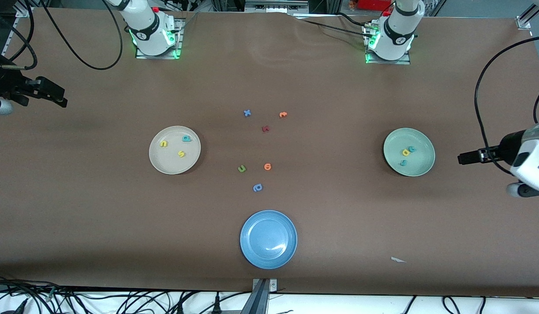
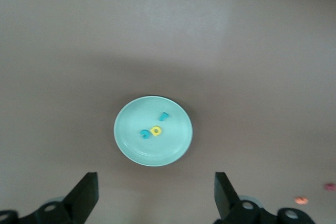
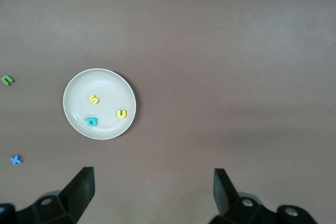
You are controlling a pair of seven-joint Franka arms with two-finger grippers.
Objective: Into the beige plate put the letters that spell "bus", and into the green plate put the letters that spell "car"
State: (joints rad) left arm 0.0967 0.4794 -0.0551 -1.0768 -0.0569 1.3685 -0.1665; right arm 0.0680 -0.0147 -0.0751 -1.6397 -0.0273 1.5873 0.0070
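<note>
Letters for "bus" — the tiny foam teal "b" (image 1: 186, 138), yellow "u" (image 1: 164, 143) and yellow "s" (image 1: 181, 153) — lie flat inside the round cream-beige plate (image 1: 158, 163), which sits toward the right arm's end of the brown worktop (image 1: 99, 218), midway between its edges. The right hand (image 3: 152, 195) hangs above bare worktop beside that plate, jaws wide apart and empty; this arm waits.

At mid-worktop lie spare foam letters: a green "u" (image 1: 242, 168), a periwinkle-blue letter (image 1: 257, 187), an orange letter (image 1: 267, 166). A round blue plate (image 1: 252, 255) sits empty near the front edge.

Toward the left arm's end, the pale mint-green plate (image 1: 422, 168) holds the teal "c" (image 1: 411, 149), yellow "a" (image 1: 405, 152) and teal "r" (image 1: 403, 162), all flat. The left hand (image 2: 156, 200) hangs off that plate's side, jaws spread, holding nothing.

Judgement: both words appear sorted, so the placing looks finished; the next move calls only for the arms to withdraw. Being squat, the letters show no marked long axis, and their headings vary.
</note>
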